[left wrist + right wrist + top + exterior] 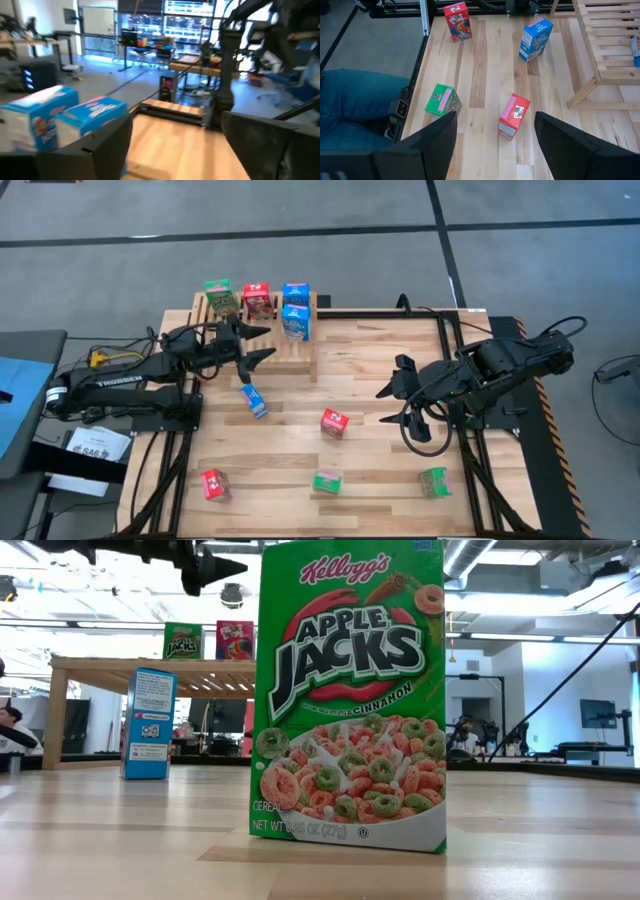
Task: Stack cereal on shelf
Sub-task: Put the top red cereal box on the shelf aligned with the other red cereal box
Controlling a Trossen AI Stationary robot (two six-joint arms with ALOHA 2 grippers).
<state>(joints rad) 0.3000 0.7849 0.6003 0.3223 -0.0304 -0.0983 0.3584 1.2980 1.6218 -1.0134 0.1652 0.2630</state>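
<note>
High view: shelf (262, 330) at far-left part of surface (380, 380), slatted top carrying four cereal boxes: green (220, 297), red (258, 301), two blue (295, 311) one behind the other at right end. Left pincer (258, 343) over shelf front, fingers spread, holding nothing. Blue box (254, 400) on surface just in front of shelf, standing at an angle. Red box (334, 423) near centre. Near edge: red box (214, 485), green box (327, 481), green box (434, 481). Right pincer (392, 377) above surface right of centre, spread, empty.

Low view: Apple Jacks box (350, 695) upright, close to camera; blue box (149, 723) behind.

Left wrist view: two blue boxes (60, 122) beside finger (95, 150).
</note>
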